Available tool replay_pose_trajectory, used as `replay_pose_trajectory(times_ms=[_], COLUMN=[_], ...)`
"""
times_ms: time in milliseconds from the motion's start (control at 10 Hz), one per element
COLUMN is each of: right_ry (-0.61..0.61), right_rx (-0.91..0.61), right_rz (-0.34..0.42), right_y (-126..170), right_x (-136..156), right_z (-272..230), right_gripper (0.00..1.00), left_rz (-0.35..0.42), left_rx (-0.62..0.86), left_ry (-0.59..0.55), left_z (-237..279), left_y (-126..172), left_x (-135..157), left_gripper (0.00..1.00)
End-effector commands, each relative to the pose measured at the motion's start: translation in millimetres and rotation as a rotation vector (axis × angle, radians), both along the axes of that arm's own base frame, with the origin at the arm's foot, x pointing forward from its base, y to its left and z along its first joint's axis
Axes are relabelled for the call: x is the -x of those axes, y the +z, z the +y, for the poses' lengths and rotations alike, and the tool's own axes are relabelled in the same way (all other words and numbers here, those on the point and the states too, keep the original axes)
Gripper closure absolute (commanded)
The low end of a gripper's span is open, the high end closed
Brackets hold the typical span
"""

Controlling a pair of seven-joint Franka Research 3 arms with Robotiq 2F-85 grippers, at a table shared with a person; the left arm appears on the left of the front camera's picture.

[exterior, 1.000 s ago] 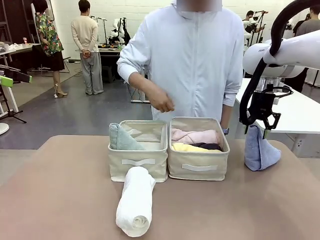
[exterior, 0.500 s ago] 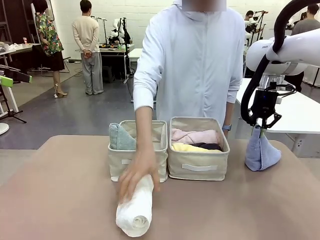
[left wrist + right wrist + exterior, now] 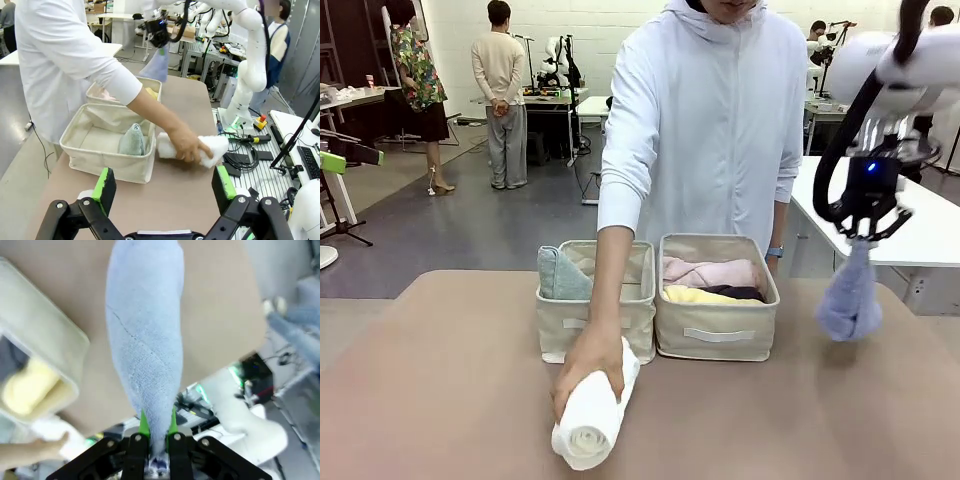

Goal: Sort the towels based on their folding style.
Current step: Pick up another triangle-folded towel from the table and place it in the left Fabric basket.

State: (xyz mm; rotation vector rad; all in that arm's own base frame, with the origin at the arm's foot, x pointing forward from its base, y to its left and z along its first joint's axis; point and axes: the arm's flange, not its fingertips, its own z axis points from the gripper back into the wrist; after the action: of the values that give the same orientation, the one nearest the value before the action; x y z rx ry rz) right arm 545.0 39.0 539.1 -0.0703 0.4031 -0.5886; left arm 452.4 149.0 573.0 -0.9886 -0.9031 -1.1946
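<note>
Blue towel [image 3: 849, 300] dangles by its tip from the pinching right fingers [image 3: 144, 424], at 3 o'clock of the baskets [image 3: 680, 350]; it may slip or unfurl. Left fingers [image 3: 105, 182] stand wide, empty.

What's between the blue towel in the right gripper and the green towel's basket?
In the front view: the second basket, holding a pink towel and a yellow towel, then bare table before the blue towel.

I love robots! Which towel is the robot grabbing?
The blue cone-shaped terry towel, pinched by the right gripper; the others lie in beige fabric baskets or under a person's hand.
</note>
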Motion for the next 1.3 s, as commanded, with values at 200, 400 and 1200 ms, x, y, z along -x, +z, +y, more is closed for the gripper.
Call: replay_pose_trajectory(times_ms=[200,400,1200], right_ry=[0.245,0.22,0.687], right_rx=[0.015,-0.071,0.017], right_rz=[-0.147,-0.297,-0.384], right_y=[133,145,204], right_x=[149,177,158], right_z=[23,13,145], right_gripper=[1.0,1.0,0.85], left_rz=[-0.011,-0.011,-0.011], left_rx=[0.002,0.002,0.002], left_ry=[-0.007,-0.007,-0.007], left_z=[1,1,1], left_y=[1,1,1], left_x=[1,1,1], left_gripper=[0.0,0.0,0.0])
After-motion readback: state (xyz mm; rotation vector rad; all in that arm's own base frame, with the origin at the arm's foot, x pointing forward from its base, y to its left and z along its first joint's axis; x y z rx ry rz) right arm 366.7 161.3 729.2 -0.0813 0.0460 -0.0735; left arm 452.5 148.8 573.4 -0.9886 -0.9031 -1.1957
